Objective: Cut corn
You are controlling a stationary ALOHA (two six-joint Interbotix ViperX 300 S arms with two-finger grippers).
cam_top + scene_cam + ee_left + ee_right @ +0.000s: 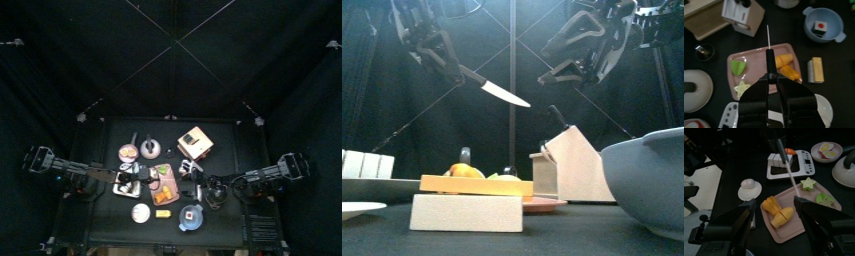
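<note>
From above, the small black worktop (pixel 227 175) is seen crowded; the pink rectangular cutting board (pixel 166 180) lies at its middle, with the wooden knife block (pixel 195 142) at one o'clock of it, and both arms are gathered over it.

At worktop height, a black-handled knife with a pale blade (pixel 496 92) is held clamped in the left pincer (pixel 446 62), high in the air with its tip slanting down. The right pincer (pixel 563 72) hangs with jaws wide apart, holding nothing. A yellow piece (pixel 466 171) is seen on the board, behind a pale wooden block (pixel 466 212).

Through the left wrist camera, the blade is seen poised above the pink board (pixel 741 62), just beside the yellow-orange corn pieces (pixel 785 66); green slices (pixel 739 66) lie at nine o'clock of them. The corn may be missed, or rolled off the board, if the blade is brought down off-centre, since nothing steadies it.

Through the right wrist camera, the open jaws frame the corn (pixel 777 211). A collision with the descending knife may follow if this pincer is kept close. No brand, label or legible writing can be made out; only a red dot on a white cube (pixel 821 26) in a blue bowl is noted.
</note>
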